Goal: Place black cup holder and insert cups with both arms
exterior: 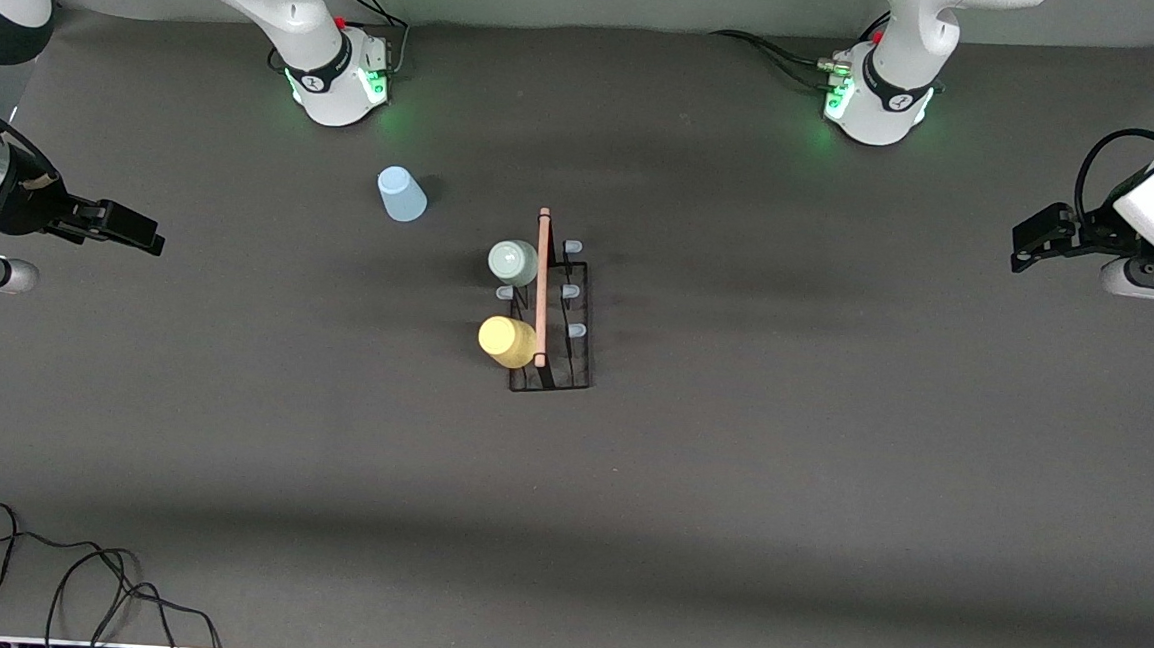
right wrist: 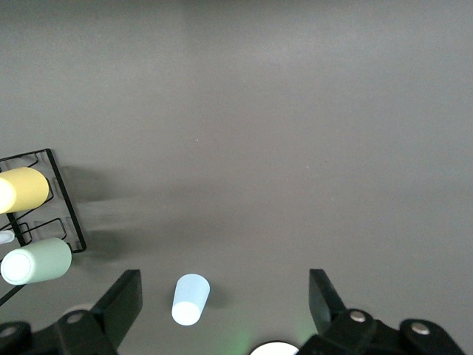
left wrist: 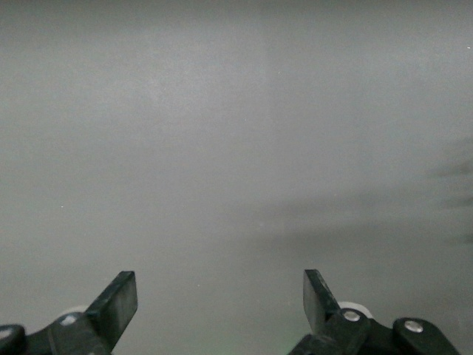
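We find the black cup holder (exterior: 553, 308) mid-table carrying the pale green cup (exterior: 513, 260) and yellow cup (exterior: 508, 341); the light blue cup (exterior: 402, 194) stands apart, toward the right arm's base. The left hand (exterior: 1028, 241) and right hand (exterior: 147, 235) both wait open and empty over the table's ends.

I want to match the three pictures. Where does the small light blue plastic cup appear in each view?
Front view: light blue plastic cup on the table, toward the right arm's base.
Left wrist view: not in it.
Right wrist view: between the end effector's fingers.
Shared landmark: black wire cup holder.

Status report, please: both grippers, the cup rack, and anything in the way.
Left gripper and right gripper open, empty, at the table's ends. Green cup and yellow cup on the black cup holder; blue cup on the table. No obstruction.
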Motion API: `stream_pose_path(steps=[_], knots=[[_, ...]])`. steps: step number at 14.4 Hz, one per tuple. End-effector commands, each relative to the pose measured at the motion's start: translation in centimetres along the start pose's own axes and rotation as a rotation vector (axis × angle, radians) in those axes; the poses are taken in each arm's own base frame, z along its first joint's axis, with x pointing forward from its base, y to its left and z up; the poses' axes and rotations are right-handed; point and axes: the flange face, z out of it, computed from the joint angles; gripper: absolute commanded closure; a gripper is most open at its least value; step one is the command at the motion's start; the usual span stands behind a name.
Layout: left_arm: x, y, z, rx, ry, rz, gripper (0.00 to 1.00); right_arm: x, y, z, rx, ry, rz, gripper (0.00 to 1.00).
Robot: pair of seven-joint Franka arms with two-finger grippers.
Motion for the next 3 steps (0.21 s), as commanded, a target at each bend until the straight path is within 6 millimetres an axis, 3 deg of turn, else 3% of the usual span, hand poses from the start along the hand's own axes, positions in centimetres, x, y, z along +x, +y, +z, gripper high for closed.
stream_pose_path(steps=[1, 3], knots=[[-0.1, -0.12, -0.41, 0.0, 0.006, 0.009, 0.0, -0.34, 0.24, -0.68, -0.017, 0.016, -0.023, 0.0], [-0.09, -0.04, -0.41, 0.0, 0.006, 0.01, 0.0, -0.35, 0.32, -0.67, -0.017, 0.015, -0.021, 0.0]])
